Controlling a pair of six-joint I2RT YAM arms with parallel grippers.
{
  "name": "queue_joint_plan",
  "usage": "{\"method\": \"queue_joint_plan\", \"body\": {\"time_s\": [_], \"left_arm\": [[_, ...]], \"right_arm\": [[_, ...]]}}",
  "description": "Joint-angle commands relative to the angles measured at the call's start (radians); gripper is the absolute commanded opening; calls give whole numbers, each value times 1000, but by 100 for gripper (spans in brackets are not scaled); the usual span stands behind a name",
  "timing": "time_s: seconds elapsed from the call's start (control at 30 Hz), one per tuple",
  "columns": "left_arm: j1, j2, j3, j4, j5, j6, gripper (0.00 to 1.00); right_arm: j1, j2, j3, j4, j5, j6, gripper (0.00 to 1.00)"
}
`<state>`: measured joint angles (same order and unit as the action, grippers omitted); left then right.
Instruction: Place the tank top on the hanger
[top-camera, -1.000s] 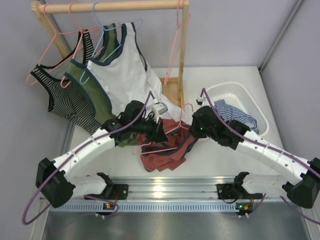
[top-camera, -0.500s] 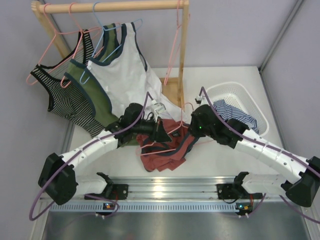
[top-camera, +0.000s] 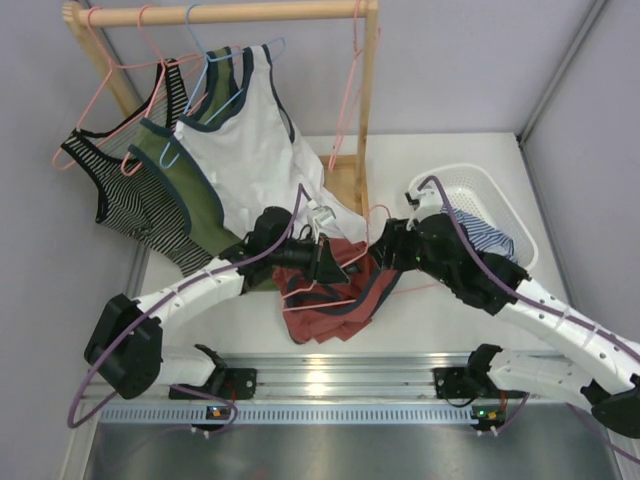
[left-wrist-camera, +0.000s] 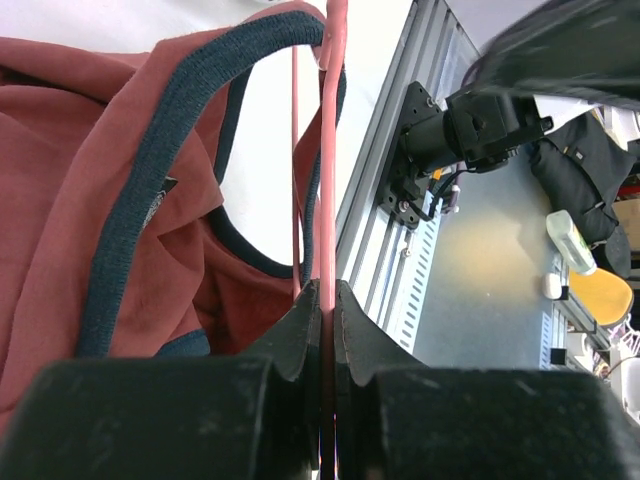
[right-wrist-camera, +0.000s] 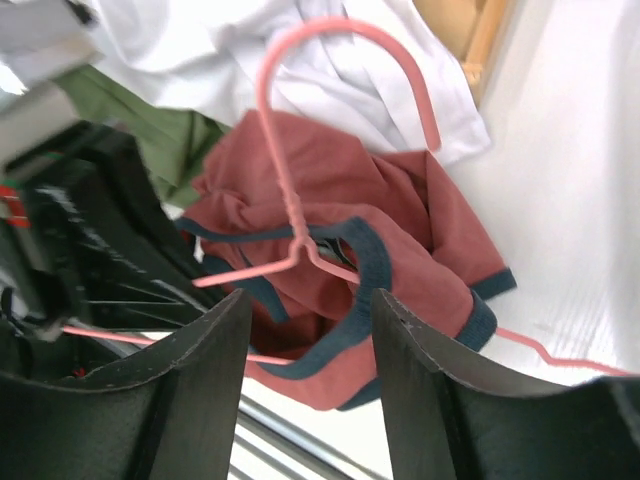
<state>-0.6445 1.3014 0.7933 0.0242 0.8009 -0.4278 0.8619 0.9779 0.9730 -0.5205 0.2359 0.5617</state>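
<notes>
One hanger (left-wrist-camera: 328, 150) — left jaws pinch it | right jaws apart, near tank top (right-wrist-camera: 400, 205)

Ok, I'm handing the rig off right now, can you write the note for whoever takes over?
Left pincer: shut on the hanger, clamping its pink wire.
Right pincer: open, holding nothing, facing the tank top.
Things: the tank top lies bunched on the table between the arms. The hanger is held up above the table, with a navy-trimmed strap looped around the wire.
Done: hanger partly threaded into the shirt.
Left: seat both shoulders on the hanger and pull the shirt straight.
</notes>
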Motion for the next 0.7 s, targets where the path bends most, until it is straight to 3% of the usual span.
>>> {"method": "queue_joint_plan", "body": {"time_s": [0.0, 0.4, 0.67], "left_arm": [[0, 10, 9, 123, 44, -14, 0], [-1, 15, 18, 118, 63, -20, 0], [-3, 6, 18, 105, 63, -11, 0]], "right_arm": [[5, -42, -3, 129, -7, -71, 54], [0, 126, 87, 174, 33, -143, 53], [0, 226, 124, 189, 0, -134, 42]]}}
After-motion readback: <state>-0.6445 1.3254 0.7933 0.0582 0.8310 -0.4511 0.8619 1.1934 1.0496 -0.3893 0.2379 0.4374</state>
